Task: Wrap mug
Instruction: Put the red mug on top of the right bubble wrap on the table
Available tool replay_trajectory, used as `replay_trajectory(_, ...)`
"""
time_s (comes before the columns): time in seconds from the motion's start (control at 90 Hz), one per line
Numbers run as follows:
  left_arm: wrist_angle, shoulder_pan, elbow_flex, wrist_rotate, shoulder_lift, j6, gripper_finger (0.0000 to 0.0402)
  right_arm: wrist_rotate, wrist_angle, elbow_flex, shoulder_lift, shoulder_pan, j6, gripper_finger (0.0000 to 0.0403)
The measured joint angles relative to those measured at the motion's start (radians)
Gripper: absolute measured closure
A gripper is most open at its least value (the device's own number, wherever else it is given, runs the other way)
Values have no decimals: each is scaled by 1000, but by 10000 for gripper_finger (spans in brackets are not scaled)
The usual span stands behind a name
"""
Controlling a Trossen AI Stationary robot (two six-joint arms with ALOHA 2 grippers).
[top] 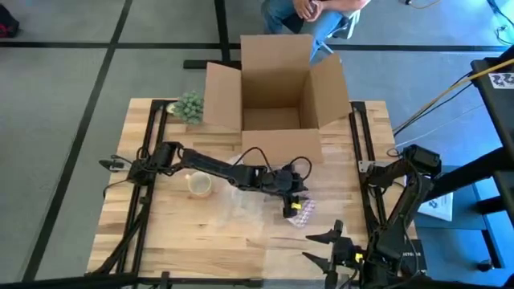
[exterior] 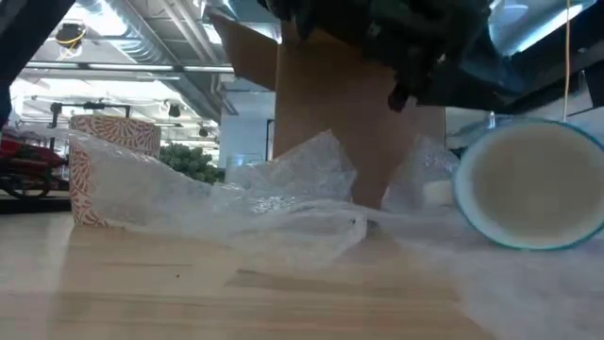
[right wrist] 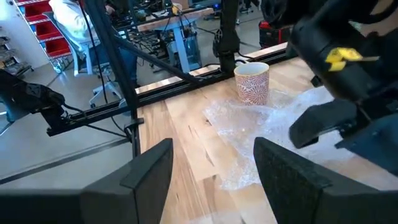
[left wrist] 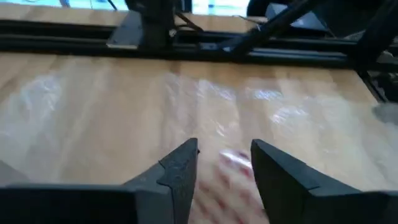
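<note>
Red-patterned mug [left wrist: 233, 174] blurry between the left pincer [left wrist: 224, 165] tips, pale cup [exterior: 530, 185] cut off by the edge, person [top: 309, 12] up top — only partly seen

Red-patterned white mug [right wrist: 252, 83], clear bubble wrap [right wrist: 261, 124].
</note>
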Motion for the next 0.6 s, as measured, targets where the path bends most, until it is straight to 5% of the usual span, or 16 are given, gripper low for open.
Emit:
replay_trajectory(0.267,-234,-55,-2,-1,-74,25,267,-75,-2,0,0,-21,4,191)
replay_trajectory(0.433,-460,-161,-2,-40,-199,36,267,-323,-49,0,1,-125,4,191)
replay_trajectory(0.6,-702,-294,-1,-236,-317,11,267,-597,-100,29,38,-249,-18,191)
